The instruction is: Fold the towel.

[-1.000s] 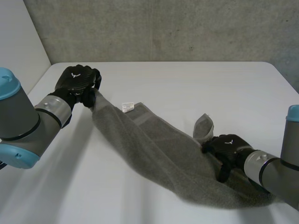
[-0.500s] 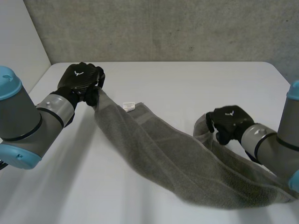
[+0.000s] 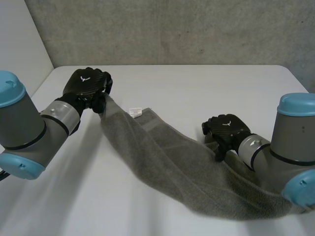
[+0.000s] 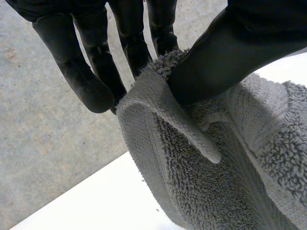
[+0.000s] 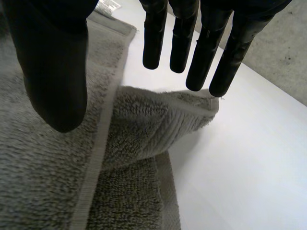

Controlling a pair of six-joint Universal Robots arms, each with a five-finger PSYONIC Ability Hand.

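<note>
A grey towel (image 3: 172, 167) lies bunched in a long diagonal band across the white table (image 3: 197, 83), from back left to front right. My left hand (image 3: 87, 84) holds its back-left corner well above the table. In the left wrist view the thumb (image 4: 230, 52) pinches that corner of the towel (image 4: 192, 182) against the fingers. My right hand (image 3: 226, 129) hovers over the towel's far edge near the right end. In the right wrist view its fingers (image 5: 156, 33) are straight and apart from the thumb, above a turned-over corner (image 5: 158, 120) of the towel (image 5: 48, 182), holding nothing.
A white label (image 3: 135, 112) shows on the towel's far edge near the left hand. My right forearm (image 3: 275, 157) lies over the towel's front-right end. A concrete wall (image 3: 172, 29) runs behind the table. Bare table lies at the back and front left.
My right hand has risen from the towel's front-right part and moved back and left to the turned-over corner. My left hand has shifted slightly right, still pinching its corner.
</note>
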